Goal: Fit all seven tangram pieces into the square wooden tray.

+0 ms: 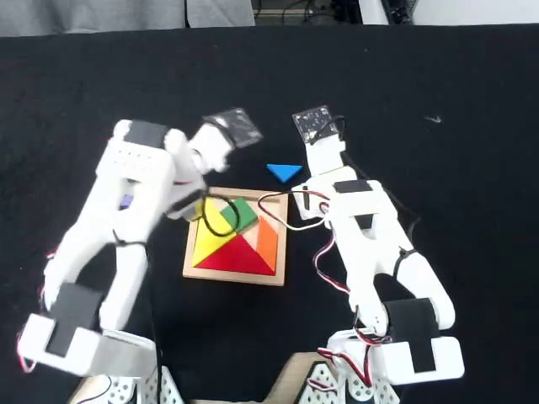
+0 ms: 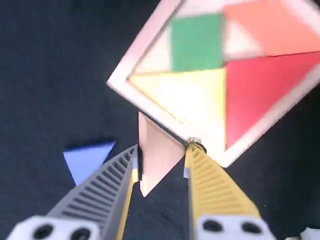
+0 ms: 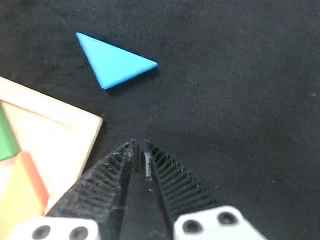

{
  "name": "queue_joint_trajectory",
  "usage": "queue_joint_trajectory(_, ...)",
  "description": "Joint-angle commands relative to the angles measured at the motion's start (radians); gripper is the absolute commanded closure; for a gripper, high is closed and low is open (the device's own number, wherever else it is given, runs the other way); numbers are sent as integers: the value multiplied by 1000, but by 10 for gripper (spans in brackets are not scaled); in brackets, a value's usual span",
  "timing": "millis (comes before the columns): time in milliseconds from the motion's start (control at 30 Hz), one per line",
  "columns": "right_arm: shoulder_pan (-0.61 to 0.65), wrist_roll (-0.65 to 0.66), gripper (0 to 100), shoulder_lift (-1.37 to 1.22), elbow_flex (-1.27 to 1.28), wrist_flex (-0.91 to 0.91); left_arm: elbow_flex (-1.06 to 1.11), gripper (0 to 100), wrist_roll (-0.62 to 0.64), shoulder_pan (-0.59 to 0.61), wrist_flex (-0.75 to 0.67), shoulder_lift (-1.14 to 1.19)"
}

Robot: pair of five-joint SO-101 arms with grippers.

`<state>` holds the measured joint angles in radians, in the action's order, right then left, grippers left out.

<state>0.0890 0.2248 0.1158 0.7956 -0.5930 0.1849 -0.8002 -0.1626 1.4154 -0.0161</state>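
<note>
From above, we see the wooden tray (image 1: 232, 277) on the black table (image 1: 455, 101) with 4 coloured pieces (image 1: 236, 257) inside. A blue triangle (image 1: 284, 172) lies just beyond the tray's far edge. In the left wrist view, the left gripper (image 2: 162, 150) pinches a pale piece (image 2: 156, 160) at the tray's rim, beside the yellow triangle (image 2: 190, 97). In the right wrist view, the right gripper (image 3: 139, 150), fingers pressed together, sits near a tray corner, with the blue triangle close by.

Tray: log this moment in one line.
left claw: shut on tan piece; right claw: shut, empty; tray: green, yellow, red, orange in; blue triangle: outside
</note>
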Motion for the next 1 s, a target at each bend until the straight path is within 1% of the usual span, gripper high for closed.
queue_joint_trajectory(0,-72,0,985,62,-12,18,15,880,-157,-127,29,-106)
queue_joint_trajectory(100,-133,-9,986,56,-38,18,15,880,-302,-179,66,-87)
queue_joint_trajectory(200,-193,-11,986,56,-47,29,13,880,-405,-200,66,-32)
queue_joint_trajectory(300,-256,-46,986,56,-39,83,-4,880,-489,-211,66,51)
queue_joint_trajectory(433,-328,-133,986,56,-39,114,-82,880,-551,-263,66,170)
queue_joint_trajectory(567,-333,-138,986,54,-39,118,-228,880,-571,-309,66,311)
queue_joint_trajectory(667,-331,-138,986,54,-41,118,-334,880,-568,-302,74,410)
queue_joint_trajectory(767,-331,-138,986,54,-42,118,-377,878,-565,-288,75,483)
queue_joint_trajectory(833,-330,-138,986,54,-42,118,-377,844,-555,-283,77,508)
queue_joint_trajectory(933,-330,-138,986,54,-44,118,-386,739,-454,-274,74,509)
queue_joint_trajectory(967,-330,-138,986,54,-44,118,-390,725,-433,-272,71,508)
